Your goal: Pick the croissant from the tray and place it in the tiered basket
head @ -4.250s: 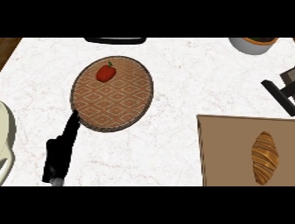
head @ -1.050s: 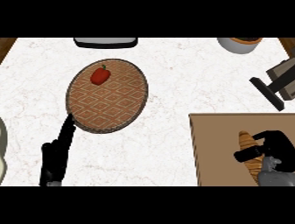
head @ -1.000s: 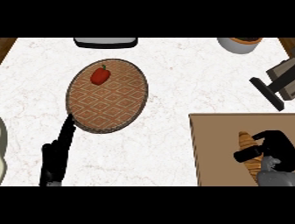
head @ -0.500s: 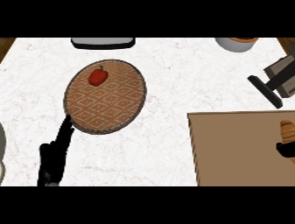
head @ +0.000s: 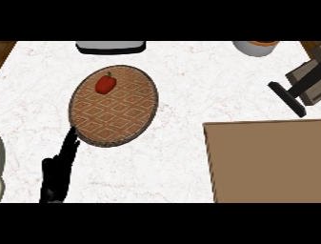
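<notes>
The croissant and the right hand, seen half a second ago at the tray's 3 o'clock edge, are no longer shown, so where the croissant is and how that hand is held cannot be told. The tray (head: pixel 275 162) is seen at 4 o'clock on the counter (head: pixel 184 71), cut by the view's right edge. The oval woven basket (head: pixel 117 119) is placed at 10 o'clock, well apart from the tray, and a red pepper (head: pixel 106 83) is held in it near its 12 o'clock rim. The left hand (head: pixel 56 171) is seen at 7 o'clock, fingers straight, tips just beside the basket's rim. A bowl (head: pixel 255 47) is cut off at 1 o'clock, a rack (head: pixel 310 81) at 2 o'clock.
</notes>
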